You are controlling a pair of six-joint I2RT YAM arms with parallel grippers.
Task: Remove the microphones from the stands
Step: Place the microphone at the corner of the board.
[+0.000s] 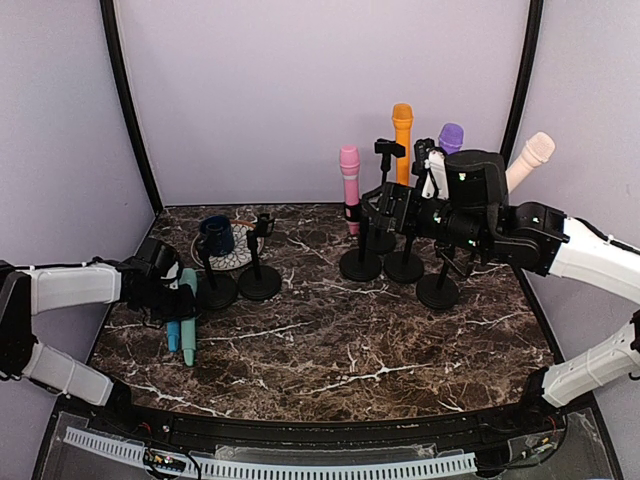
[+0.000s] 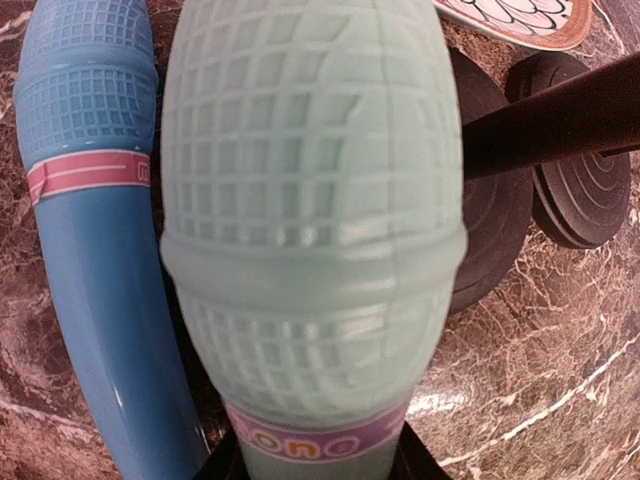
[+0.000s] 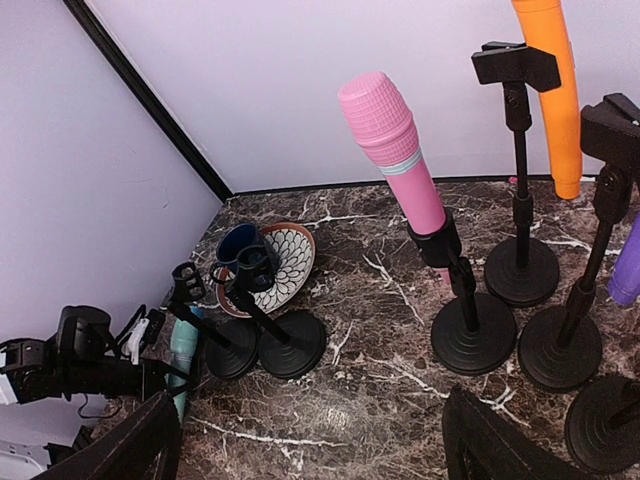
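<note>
1. Mint-green microphone (image 2: 310,200) is filling the left wrist view, its gridded head closest to the lens and a pink band running below it.
2. Left pincer (image 2: 320,468) is gripping the microphone's body just under that band, with a dark finger showing on either side.
3. This microphone is sitting off any stand, low at the left of the marble worktop (image 1: 330,350), just beside a blue microphone (image 1: 172,335). Contact with the marble cannot be confirmed.
4. Black stand (image 1: 216,290) is standing just behind them, its clip holding nothing.
5. Right pincer (image 3: 310,400) is hanging wide open and holding nothing, facing a pink microphone (image 3: 385,130) that is sitting tilted in its clip.
</note>
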